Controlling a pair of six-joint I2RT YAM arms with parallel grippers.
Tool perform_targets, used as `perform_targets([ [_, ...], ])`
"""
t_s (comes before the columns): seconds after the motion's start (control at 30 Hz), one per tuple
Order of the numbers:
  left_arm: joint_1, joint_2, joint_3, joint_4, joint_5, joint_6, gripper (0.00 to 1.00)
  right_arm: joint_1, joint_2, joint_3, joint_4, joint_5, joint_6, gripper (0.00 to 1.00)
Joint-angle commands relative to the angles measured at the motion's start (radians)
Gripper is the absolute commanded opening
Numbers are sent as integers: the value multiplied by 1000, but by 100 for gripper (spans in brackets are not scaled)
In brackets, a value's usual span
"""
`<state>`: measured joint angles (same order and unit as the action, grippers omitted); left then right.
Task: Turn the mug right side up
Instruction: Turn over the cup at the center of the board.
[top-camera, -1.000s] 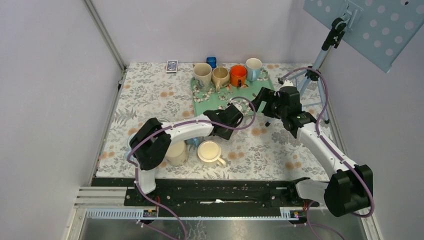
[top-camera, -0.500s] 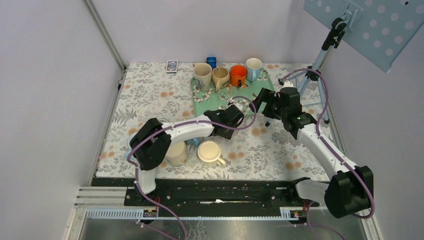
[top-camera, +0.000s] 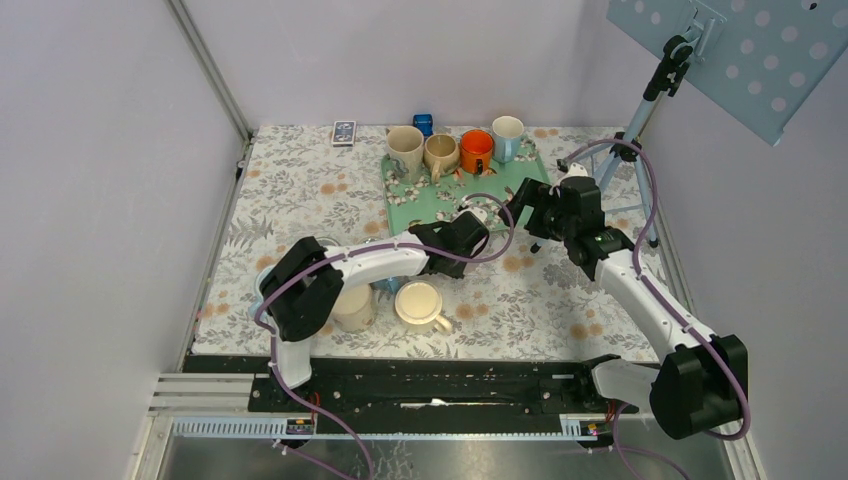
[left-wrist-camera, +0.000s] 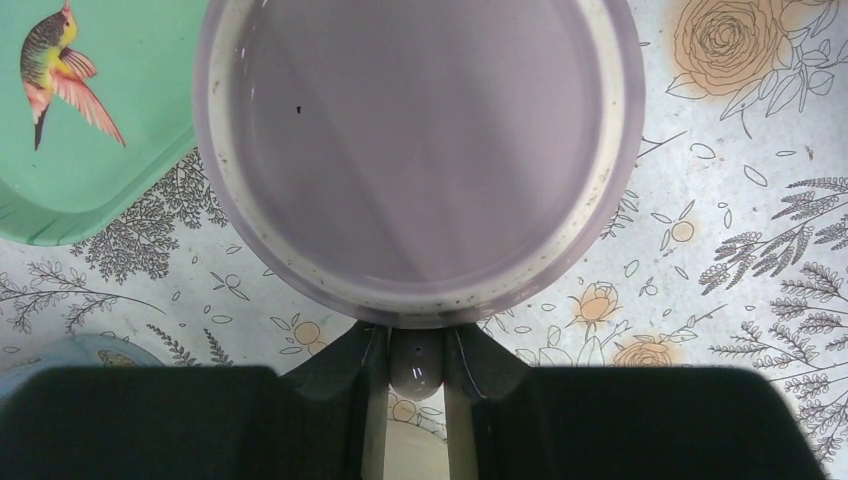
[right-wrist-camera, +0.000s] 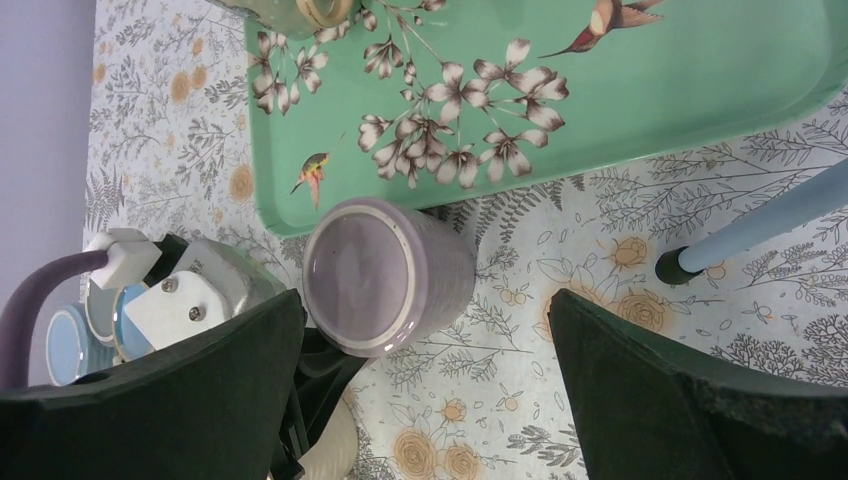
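closing in over the last second, the left end effector (left-wrist-camera: 417, 348) now has its fingers pinched on either side of the handle (left-wrist-camera: 416, 368) of the lilac mug (left-wrist-camera: 420, 150), with almost no gap left between them. its arm has crept a little toward the green tray (right-wrist-camera: 720, 60). the right end effector (right-wrist-camera: 425, 300) has not changed: it hovers to the right of the mug with its fingers spread as wide as they go, holding nothing.

the mug is upside down, base facing up, just beside the tray's edge. it looks to be resting on the surface (top-camera: 300, 190), though i cannot tell whether it has begun to lift. in my judgement the grasp is made and the turn itself is not yet begun. a grip by the handle alone may let the mug swing as it rolls over.

a floral cloth covers the surface. four upright mugs (top-camera: 440, 150) stand along the far side of the tray, and a cream mug (top-camera: 420, 303) stands well on the near side of it. plain pale walls close in the space, with a tripod (top-camera: 640, 130) to the right of the tray.
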<state>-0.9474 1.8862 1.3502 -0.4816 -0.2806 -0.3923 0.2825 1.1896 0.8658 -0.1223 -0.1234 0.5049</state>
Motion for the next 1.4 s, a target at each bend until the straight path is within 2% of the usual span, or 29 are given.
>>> perform_targets([
  [0.0,7,-46,-7,79,-39,-10,2,7,-39,-16,10,-14,1,100],
  [0.33,17,-169,-74,203,-3,-44,0,7,-120,-97,16,-61,44,100],
  [0.6,36,-253,-109,279,43,-74,0,7,-183,-178,87,-148,116,100],
  [0.8,64,-275,-113,303,95,-108,0,7,-200,-252,181,-211,171,100],
  [0.97,84,-266,-115,315,143,-135,0,7,-196,-274,190,-212,176,100],
  [1.2,140,-275,-135,363,242,-261,0,11,-179,-330,272,-282,237,100],
  [1.37,193,-285,-173,440,355,-392,0,52,-183,-334,288,-264,246,100],
])
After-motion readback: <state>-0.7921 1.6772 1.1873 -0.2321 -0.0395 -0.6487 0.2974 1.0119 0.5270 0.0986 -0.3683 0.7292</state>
